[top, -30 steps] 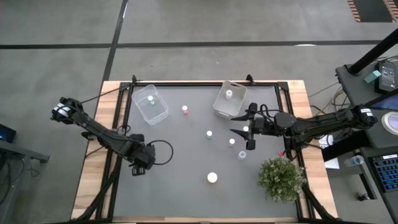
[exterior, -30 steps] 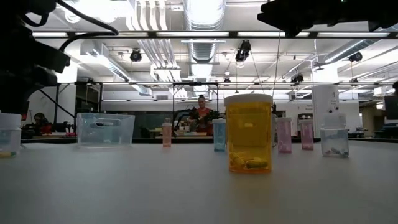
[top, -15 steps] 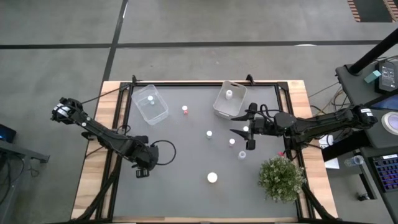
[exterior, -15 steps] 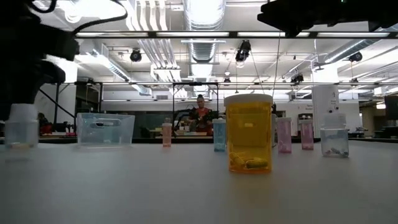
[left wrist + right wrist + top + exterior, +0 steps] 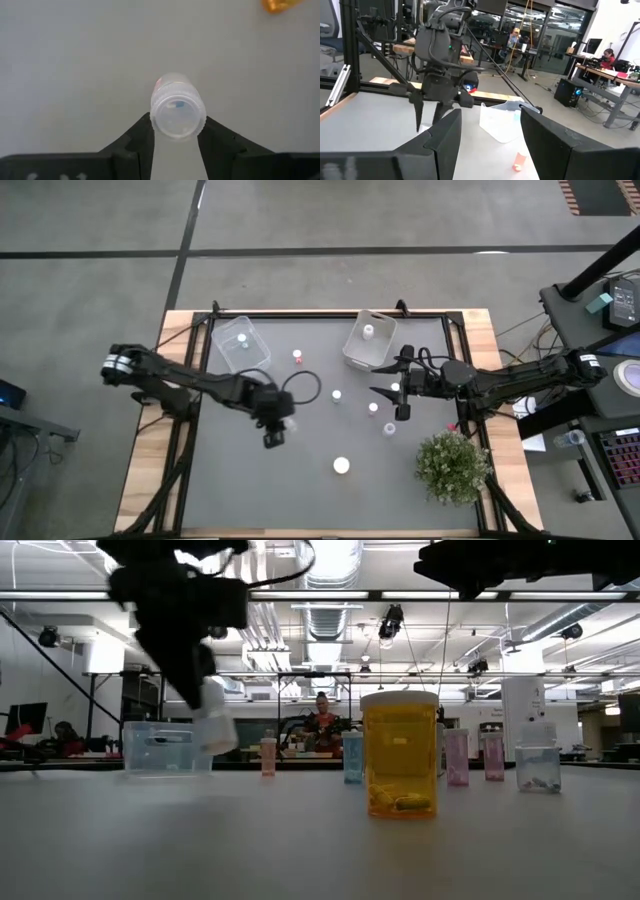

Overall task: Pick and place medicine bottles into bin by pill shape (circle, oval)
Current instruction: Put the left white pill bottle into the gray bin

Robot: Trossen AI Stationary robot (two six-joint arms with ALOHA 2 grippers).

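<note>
My left gripper [image 5: 272,436] hangs over the table's middle left, shut on a small clear medicine bottle [image 5: 177,107] with a white cap. The low view shows that bottle [image 5: 215,728] in the air. My right gripper [image 5: 386,391] waits open above the table's right half, with nothing between its fingers [image 5: 445,135]. Other medicine bottles stand upright on the mat: a red-bodied one [image 5: 298,357], white-capped ones [image 5: 337,395] [image 5: 373,408] [image 5: 390,428], and a wider white one [image 5: 342,466]. An amber bottle [image 5: 400,755] stands near the low camera. Two clear bins [image 5: 240,345] [image 5: 366,340] at the far side each hold one bottle. My left gripper pinches the bottle at the sides of its cap [image 5: 156,120] between its two fingers [image 5: 140,137]. The fingers come slanting down from above. The bottle hangs below them, tilted and lifted clear of the table.
A bushy green plant [image 5: 452,465] stands at the near right corner, close to my right arm. Free mat lies on the near left. Beyond the far edge, the low view shows benches and a seated person in the room.
My left gripper has gone up and toward the table's right edge, from the near left toward the middle. The clear bottle, which stood on the mat at the left, now hangs lifted clear and tilted in its hold. My right arm has kept still.
</note>
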